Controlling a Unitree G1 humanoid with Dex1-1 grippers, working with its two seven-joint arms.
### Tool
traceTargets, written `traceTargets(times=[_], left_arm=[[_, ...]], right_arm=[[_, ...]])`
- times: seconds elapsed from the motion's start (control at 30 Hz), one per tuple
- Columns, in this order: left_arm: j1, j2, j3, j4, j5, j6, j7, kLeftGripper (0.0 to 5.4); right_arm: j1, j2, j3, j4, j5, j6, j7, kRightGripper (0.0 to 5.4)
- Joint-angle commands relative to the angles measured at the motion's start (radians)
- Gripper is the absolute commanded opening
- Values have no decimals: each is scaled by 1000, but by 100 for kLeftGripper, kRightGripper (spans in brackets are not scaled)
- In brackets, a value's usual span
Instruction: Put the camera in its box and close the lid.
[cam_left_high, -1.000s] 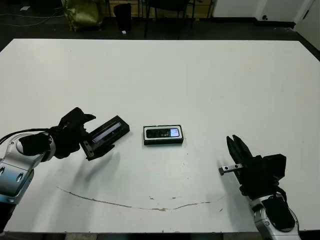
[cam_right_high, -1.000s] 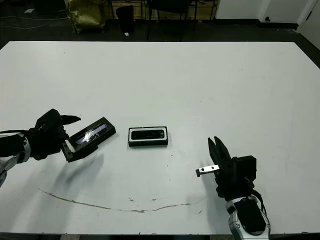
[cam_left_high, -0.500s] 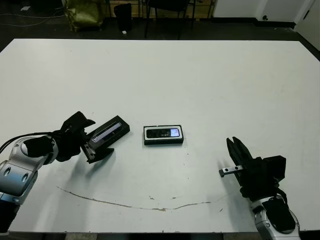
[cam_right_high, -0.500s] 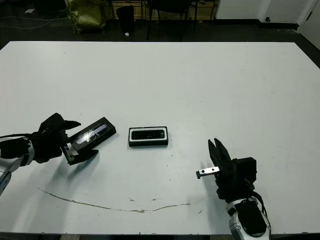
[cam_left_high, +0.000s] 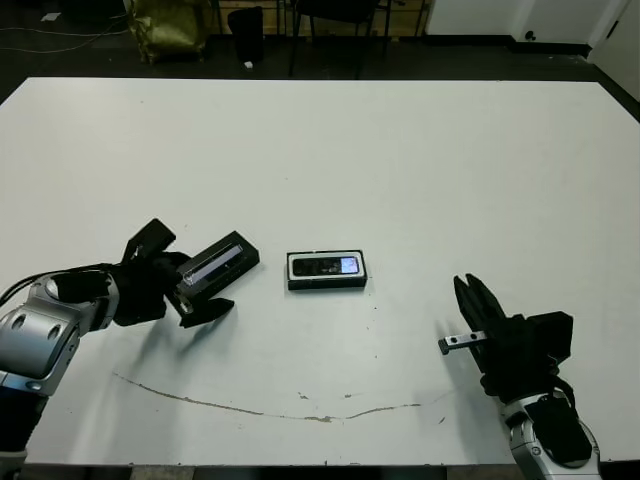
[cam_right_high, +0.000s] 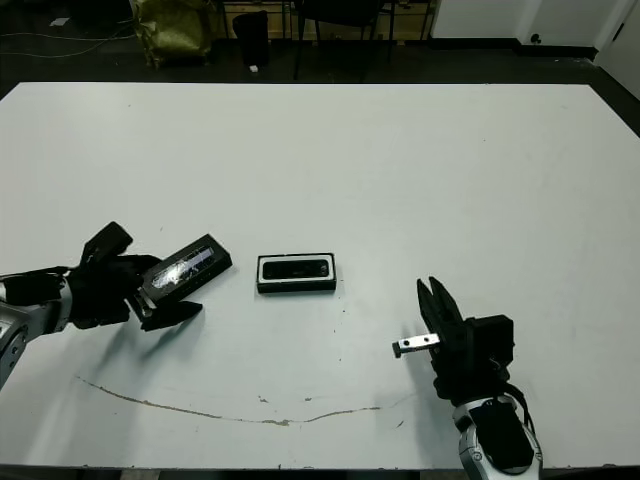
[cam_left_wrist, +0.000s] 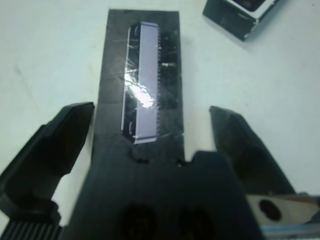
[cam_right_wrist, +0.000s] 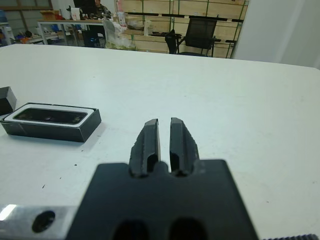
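Note:
The box (cam_left_high: 327, 271), a black tray with a white lining, sits at the table's middle with the camera (cam_left_high: 325, 266) lying inside it, pale patch toward the right. The lid (cam_left_high: 217, 264), black with a glossy stripe, lies left of the box, angled, apart from it. My left gripper (cam_left_high: 183, 274) is open, its fingers (cam_left_wrist: 55, 145) spread on either side of the lid's near end (cam_left_wrist: 142, 95) without touching it. My right gripper (cam_left_high: 470, 296) hovers near the front right, shut with nothing in it, well clear of the box (cam_right_wrist: 50, 122).
A thin brown scratch line (cam_left_high: 260, 405) runs along the table near the front edge. Chairs (cam_left_high: 335, 25) and a yellow-green bag (cam_left_high: 165, 25) stand on the floor beyond the far edge. Bare white tabletop (cam_left_high: 400, 160) stretches behind and to the right of the box.
My left gripper has shifted around the lid, which still lies on the table between the spread fingers. The right arm, box and camera have not moved.

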Motion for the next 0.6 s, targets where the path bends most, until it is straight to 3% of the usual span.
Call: traceTargets(times=[0.03, 0.17, 0.27, 0.6], left_arm=[[26, 44, -65, 11, 94, -87, 3, 538], [32, 53, -90, -21, 149, -111, 30, 538], [52, 37, -78, -60, 155, -95, 67, 501], [72, 5, -42, -72, 109, -66, 88, 259]], right_arm=[[15, -8, -7, 5, 9, 18, 0, 0], [14, -7, -6, 8, 7, 12, 1, 0], [13, -8, -5, 18, 5, -4, 4, 0], [13, -14, -6, 7, 7, 12, 4, 0]])
